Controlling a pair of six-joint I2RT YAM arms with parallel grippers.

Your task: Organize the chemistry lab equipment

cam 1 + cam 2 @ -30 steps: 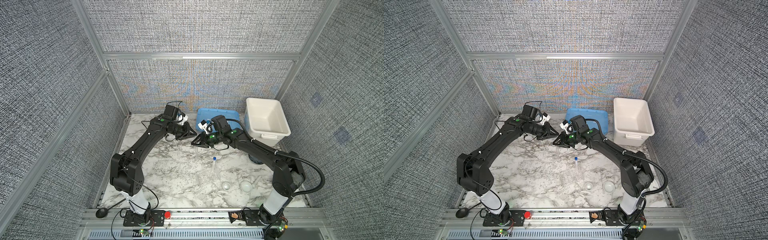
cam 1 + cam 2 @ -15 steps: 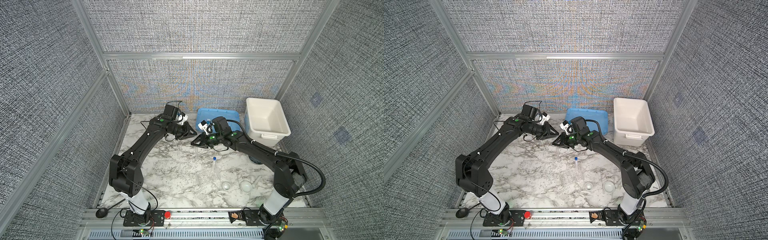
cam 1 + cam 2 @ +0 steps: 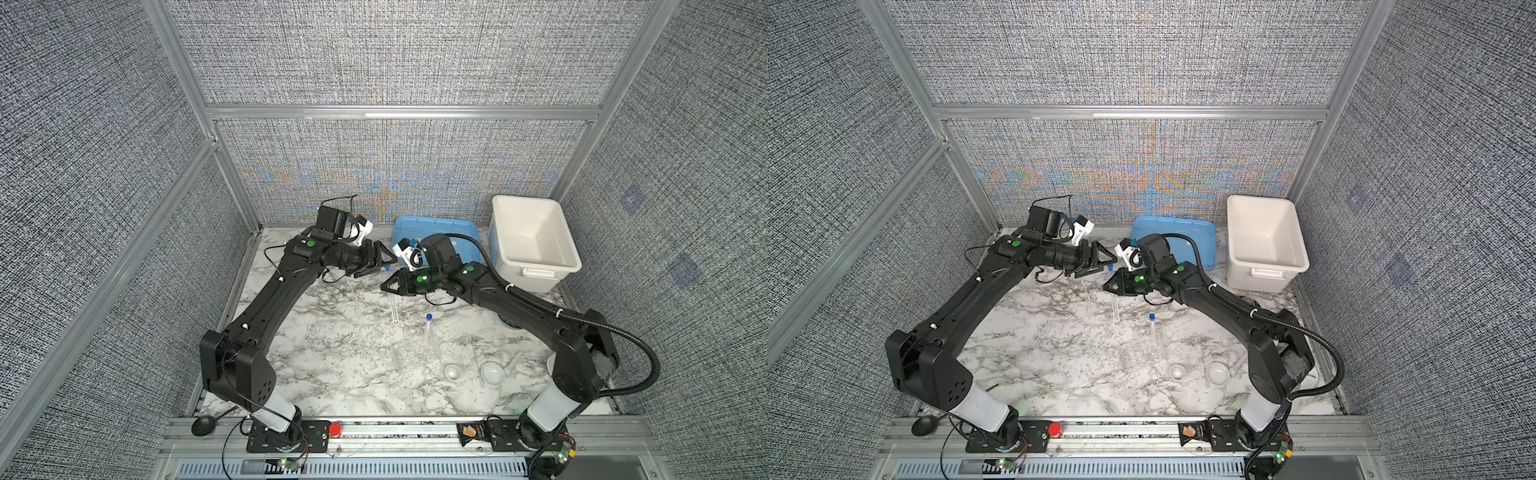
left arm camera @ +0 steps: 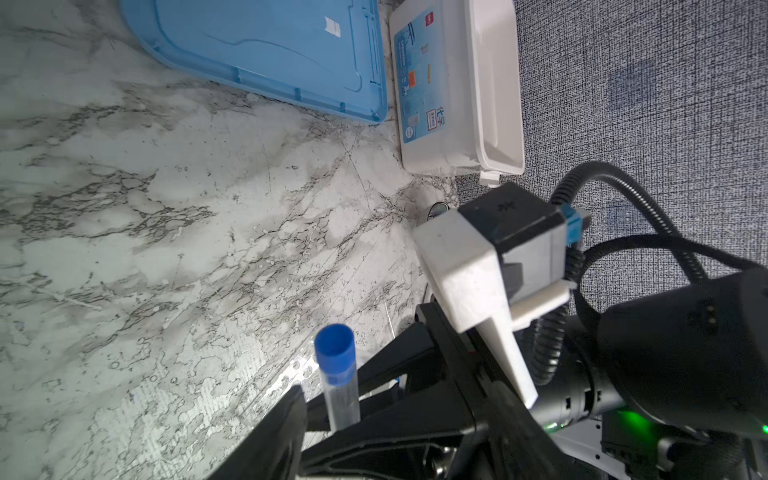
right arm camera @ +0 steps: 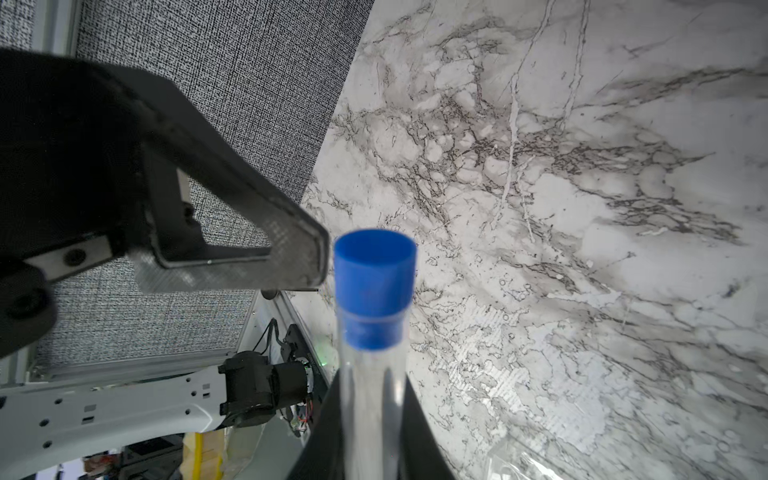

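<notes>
- In both top views, the right jaws were closed on a clear tube [image 3: 393,309] [image 3: 1115,308], with its blue cap [image 3: 387,269] above them. The left jaws stood open just beside that cap.
- A second tube [image 3: 430,334] lay on the table [image 3: 332,353] near the right jaws.
- In the left wrist view, the tube [image 4: 341,390] rose beside one left jaw.
- In the right wrist view, the tube [image 5: 372,386] sat between the right jaws.

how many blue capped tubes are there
2. The first tube is in the right gripper; the second tube is on the table, toward a bowl. Others may be hidden.
</notes>
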